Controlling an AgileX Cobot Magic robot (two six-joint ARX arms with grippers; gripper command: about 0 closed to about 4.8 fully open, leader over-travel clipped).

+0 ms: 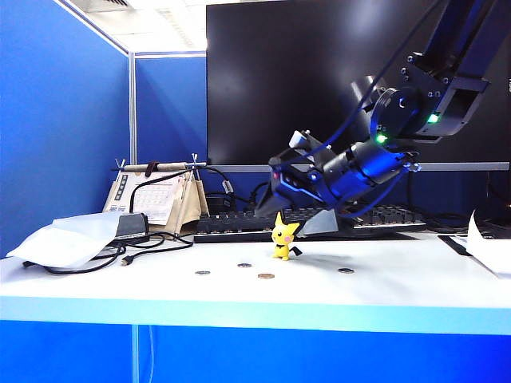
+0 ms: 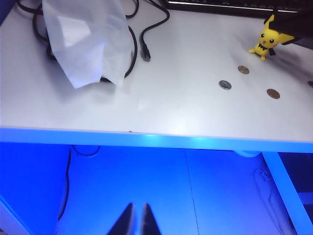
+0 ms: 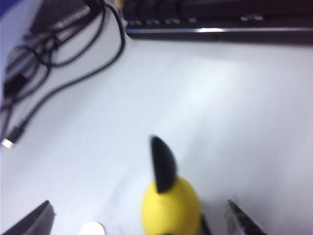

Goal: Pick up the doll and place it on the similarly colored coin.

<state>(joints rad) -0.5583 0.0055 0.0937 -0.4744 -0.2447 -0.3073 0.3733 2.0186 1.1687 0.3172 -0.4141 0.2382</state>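
The doll (image 1: 282, 237) is standing upright on the white table (image 1: 383, 291), and the right gripper (image 1: 290, 217) is hanging just above and behind it with its jaws spread wide, grasping nothing. In the right wrist view the doll (image 3: 171, 205) is sitting between the two fingertips (image 3: 29, 221), one black-tipped ear pointing up, with clear table showing on both sides of it, so no finger is touching it.

The coin (image 1: 266, 276), golden-brown and flat, is lying below the right gripper, nearer the table's front edge than the doll and apart from it. Three darker coins are lying in a loose row with it: one (image 1: 244, 265) just beside the doll, one (image 1: 203, 273) farther left, and one (image 1: 346, 270) under the right arm's forearm.

Behind the gripper a black keyboard (image 1: 239, 227) is running along the table. Black cables (image 1: 152, 247) and a white bag (image 1: 68, 238) are lying well away to the left.

The left gripper (image 2: 137, 223) is hanging just out past the table's front edge, well apart from the doll (image 2: 266, 40), its fingers pressed nearly together and holding nothing.
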